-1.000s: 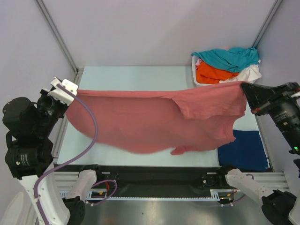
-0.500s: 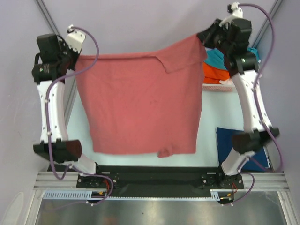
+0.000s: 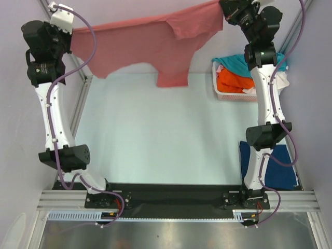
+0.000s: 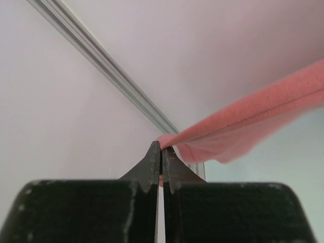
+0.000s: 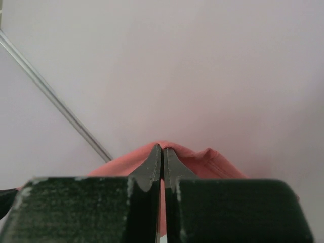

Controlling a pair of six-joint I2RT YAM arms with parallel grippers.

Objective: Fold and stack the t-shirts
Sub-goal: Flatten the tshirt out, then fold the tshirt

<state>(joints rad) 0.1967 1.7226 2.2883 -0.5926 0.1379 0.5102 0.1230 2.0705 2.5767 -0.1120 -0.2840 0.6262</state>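
Note:
The salmon-red t-shirt (image 3: 150,44) hangs stretched high above the far side of the table, held by two corners. My left gripper (image 3: 72,39) is shut on its left corner; the cloth (image 4: 243,124) runs away from the closed tips (image 4: 161,147). My right gripper (image 3: 223,6) is shut on the right corner, with cloth (image 5: 212,162) bunched around the tips (image 5: 162,149). Teal (image 3: 244,62), orange (image 3: 233,80) and white (image 3: 280,80) shirts lie heaped in the basket. A navy shirt (image 3: 275,168) lies folded at the near right.
The white lattice basket (image 3: 228,95) stands at the far right of the table. The pale table top (image 3: 155,135) lies under the hanging shirt. Metal frame posts (image 3: 78,57) run up the back corners, close to both raised arms.
Both arms have swung toward the back wall, carrying the salmon-red shirt through the air; it now hangs high at the far side. Both grips have held.

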